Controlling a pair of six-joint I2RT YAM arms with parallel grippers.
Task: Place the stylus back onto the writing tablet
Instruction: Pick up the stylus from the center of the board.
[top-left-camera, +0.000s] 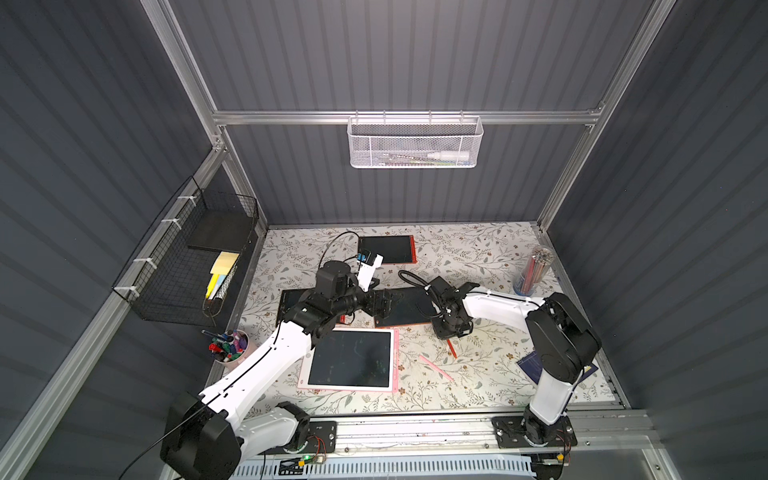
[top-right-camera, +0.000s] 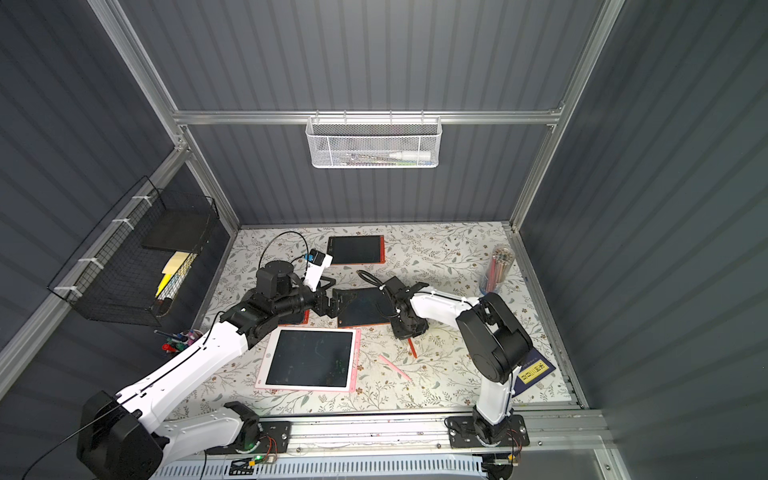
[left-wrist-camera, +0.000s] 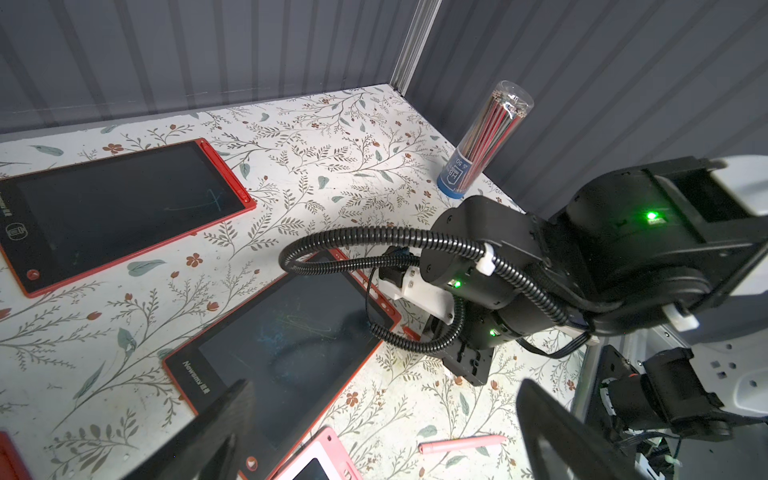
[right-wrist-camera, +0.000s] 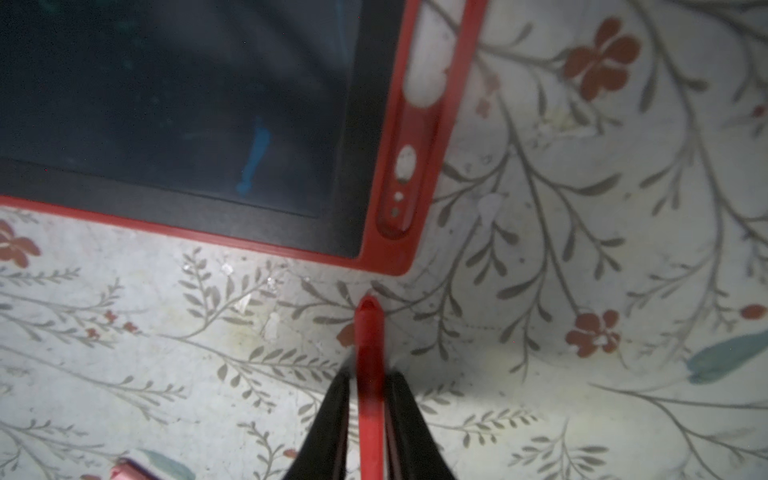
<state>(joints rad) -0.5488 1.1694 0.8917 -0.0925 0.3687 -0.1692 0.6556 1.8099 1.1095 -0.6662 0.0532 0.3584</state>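
Note:
A red stylus (top-left-camera: 452, 348) (top-right-camera: 412, 347) lies on the floral table just in front of a red-framed writing tablet (top-left-camera: 405, 307) (top-right-camera: 361, 309) (left-wrist-camera: 291, 340). My right gripper (top-left-camera: 446, 336) (right-wrist-camera: 369, 374) points down at the stylus (right-wrist-camera: 370, 328), its two black fingers pressed close on either side of it. The tablet's corner (right-wrist-camera: 386, 257) sits just past the stylus tip, with its side groove (right-wrist-camera: 411, 166) bare. My left gripper (top-left-camera: 384, 301) (left-wrist-camera: 386, 386) hovers wide open over the same tablet's other end, holding nothing.
A pink stylus (top-left-camera: 435, 368) (left-wrist-camera: 461, 444) lies beside a pink tablet (top-left-camera: 351, 359). Another red tablet (top-left-camera: 388, 249) is at the back, and one more (top-left-camera: 291, 299) lies under the left arm. A pencil tube (top-left-camera: 534, 270), pen cup (top-left-camera: 230, 345) and blue booklet (top-left-camera: 532, 363) stand near the edges.

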